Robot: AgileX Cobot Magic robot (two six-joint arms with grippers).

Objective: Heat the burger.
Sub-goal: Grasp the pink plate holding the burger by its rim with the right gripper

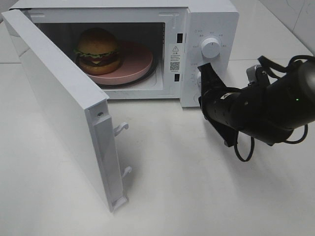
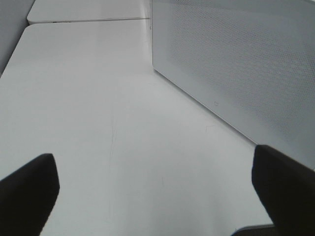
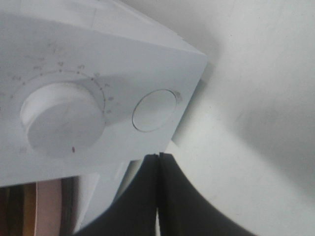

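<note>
The burger (image 1: 97, 49), with a domed tan bun and a green lettuce edge, sits on a pink plate (image 1: 135, 66) inside the white microwave (image 1: 211, 19). The microwave door (image 1: 59, 108) is swung wide open to the left. My right gripper (image 1: 203, 69) is shut on nothing, with its tip in front of the control panel's lower left corner, by the round button. In the right wrist view the right gripper (image 3: 158, 162) is close to a dial knob (image 3: 64, 118) and a round button (image 3: 154, 110). My left gripper (image 2: 155, 172) is open and empty over the table, next to the door's perforated outer face (image 2: 236, 59).
The open door juts toward the front left of the white table (image 1: 197, 187), with its two latch hooks (image 1: 121, 129) sticking out at its edge. The right arm's black body (image 1: 266, 108) and cables hang over the table's right side.
</note>
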